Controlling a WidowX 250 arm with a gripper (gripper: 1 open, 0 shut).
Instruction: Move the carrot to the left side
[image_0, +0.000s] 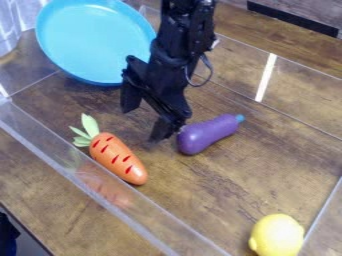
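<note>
I'm seeing a small orange toy carrot (118, 156) showing bold red stripes and a green leafy top — beside it a glossy purple eggplant (207, 132). A round yellow lemon (277, 236) is glowing; a flat blue plate (94, 42) — plain.

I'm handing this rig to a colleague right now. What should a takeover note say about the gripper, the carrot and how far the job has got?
Gripper: open, holding nothing, pointing steeply down above the table between the carrot and the eggplant.
Carrot: lying on the wooden table near the front clear wall, green top pointing up-left; not touched by the gripper.
Nearby: purple eggplant just right of the gripper, blue plate at the back left, yellow lemon at the front right.
Done: no grasp on the carrot yet.
Left: lower onto the carrot, close, carry it to the left side, release.
</note>
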